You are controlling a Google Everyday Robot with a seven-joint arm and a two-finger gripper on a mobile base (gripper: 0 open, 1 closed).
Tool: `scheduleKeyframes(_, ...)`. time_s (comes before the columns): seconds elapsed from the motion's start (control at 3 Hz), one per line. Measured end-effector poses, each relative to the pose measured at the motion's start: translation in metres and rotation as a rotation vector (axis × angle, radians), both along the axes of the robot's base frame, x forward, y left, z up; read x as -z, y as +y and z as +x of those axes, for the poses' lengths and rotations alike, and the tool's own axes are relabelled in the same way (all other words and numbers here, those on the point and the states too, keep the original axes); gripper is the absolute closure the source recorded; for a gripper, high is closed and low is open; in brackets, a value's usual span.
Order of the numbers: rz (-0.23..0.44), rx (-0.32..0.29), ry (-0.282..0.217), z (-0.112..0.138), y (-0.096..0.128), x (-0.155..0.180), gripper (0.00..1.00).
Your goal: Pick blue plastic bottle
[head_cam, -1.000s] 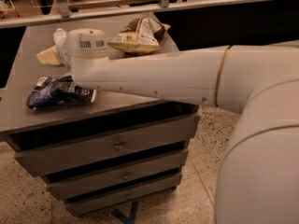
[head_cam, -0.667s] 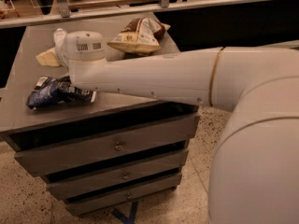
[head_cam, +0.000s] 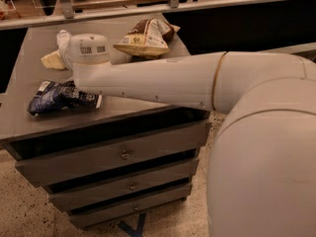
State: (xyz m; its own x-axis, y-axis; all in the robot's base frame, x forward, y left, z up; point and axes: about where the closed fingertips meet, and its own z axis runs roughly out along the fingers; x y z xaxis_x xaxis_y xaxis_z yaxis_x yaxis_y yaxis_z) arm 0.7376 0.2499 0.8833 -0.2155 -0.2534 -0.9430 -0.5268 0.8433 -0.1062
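Observation:
My arm reaches from the right across the grey table (head_cam: 29,122) to its far left part. The round white wrist housing (head_cam: 89,48) hides most of my gripper (head_cam: 61,47), which points mostly sideways at the table's far left. A whitish piece (head_cam: 62,37) and a tan piece (head_cam: 51,60) stick out to the left of the wrist. I cannot tell whether either is part of the blue plastic bottle, which is otherwise hidden behind the wrist.
A dark blue and white snack bag (head_cam: 59,96) lies at the table's front left, just under my forearm. A tan and brown snack bag (head_cam: 145,37) lies at the back. Drawers (head_cam: 123,154) sit below the top. A rail (head_cam: 148,6) runs behind.
The elbow part of my arm has shifted a little to the left in view. The wrist stays over the same spot. The bags have not moved.

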Motion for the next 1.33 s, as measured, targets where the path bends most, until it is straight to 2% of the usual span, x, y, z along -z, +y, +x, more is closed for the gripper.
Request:
scheduleKeyframes(1.0,0.028,-0.029,0.012,0.03,0.022,0.015,0.0)
scheduleKeyframes(1.33,0.029,-0.045,0.009,0.035,0.028,0.017,0.18)
